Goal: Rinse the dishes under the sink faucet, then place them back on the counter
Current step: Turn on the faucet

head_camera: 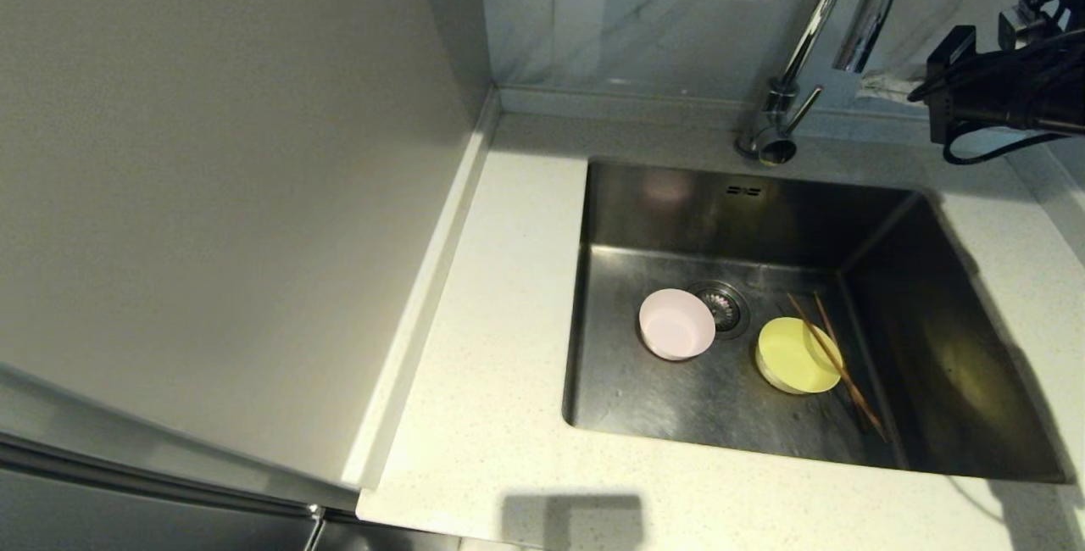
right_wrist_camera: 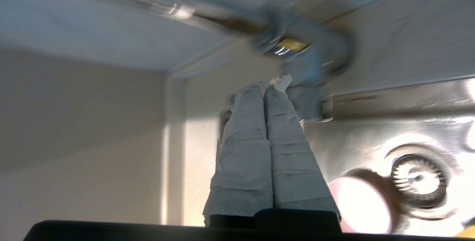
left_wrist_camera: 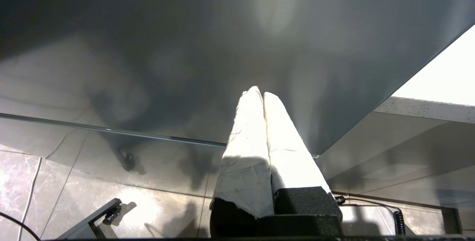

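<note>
From the head view, an off-white speckled stone counter [head_camera: 500,381] wraps a square brushed-steel sink [head_camera: 661,220] set into it, with a low raised edge along the back and left. On the left a plain pale cabinet side [head_camera: 212,195] rises from the counter; behind, blue-grey marbled wall tile [head_camera: 644,17] covers the wall. A chrome gooseneck faucet [head_camera: 814,34] stands at the back rim of the basin, its small lever sticking out at the base. On the basin floor a pale pink bowl [head_camera: 676,325] sits touching the left side of the round strainer drain [head_camera: 722,308]; a yellow-green bowl [head_camera: 797,356] sits to the right of the drain, apart from the pink one. Two wooden chopsticks [head_camera: 835,360] lie slanted across the yellow-green bowl's right rim, their far ends down on the steel. The right arm enters at the upper right, above the counter beside the faucet.

In the left wrist view, the left gripper [left_wrist_camera: 261,94] has its tape-wrapped fingers pressed together, empty, hanging before a dark glossy cabinet front above a marbled tile floor [left_wrist_camera: 111,196].

In the right wrist view, the right gripper [right_wrist_camera: 263,89] is closed on nothing, its wrapped tips near the faucet's base, though I cannot tell if they touch. The pink bowl and drain show beyond, blurred.
</note>
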{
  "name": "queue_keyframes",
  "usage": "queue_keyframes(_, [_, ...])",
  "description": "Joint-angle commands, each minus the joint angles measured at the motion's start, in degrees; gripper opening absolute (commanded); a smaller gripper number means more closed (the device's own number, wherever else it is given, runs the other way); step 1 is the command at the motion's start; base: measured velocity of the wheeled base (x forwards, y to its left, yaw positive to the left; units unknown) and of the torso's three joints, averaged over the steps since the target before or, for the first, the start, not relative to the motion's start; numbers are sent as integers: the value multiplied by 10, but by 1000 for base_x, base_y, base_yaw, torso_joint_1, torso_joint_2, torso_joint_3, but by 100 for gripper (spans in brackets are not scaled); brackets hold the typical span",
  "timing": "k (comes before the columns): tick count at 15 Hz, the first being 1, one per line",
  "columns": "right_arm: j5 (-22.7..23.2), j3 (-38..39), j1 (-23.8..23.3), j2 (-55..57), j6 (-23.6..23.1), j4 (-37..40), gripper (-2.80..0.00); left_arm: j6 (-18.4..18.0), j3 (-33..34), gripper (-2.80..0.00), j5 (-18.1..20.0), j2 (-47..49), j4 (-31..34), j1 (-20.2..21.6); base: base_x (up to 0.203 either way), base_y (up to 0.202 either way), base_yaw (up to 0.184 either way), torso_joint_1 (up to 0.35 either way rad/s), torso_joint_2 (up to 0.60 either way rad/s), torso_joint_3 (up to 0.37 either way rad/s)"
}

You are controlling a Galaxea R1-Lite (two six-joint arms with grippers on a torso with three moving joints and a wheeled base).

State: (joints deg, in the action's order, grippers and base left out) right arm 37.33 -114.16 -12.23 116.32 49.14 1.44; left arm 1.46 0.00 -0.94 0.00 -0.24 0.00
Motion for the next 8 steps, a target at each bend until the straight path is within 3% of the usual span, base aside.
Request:
queue_keyframes(1, [19, 0, 5, 3, 4, -7, -280, 0, 0, -280, 0, -2, 0, 0, 0, 0, 0, 0, 0, 0])
queue_keyframes(8, [37, 0, 22, 36, 4, -81, -280, 0, 0, -280, 0, -2, 0, 0, 0, 0, 0, 0, 0, 0])
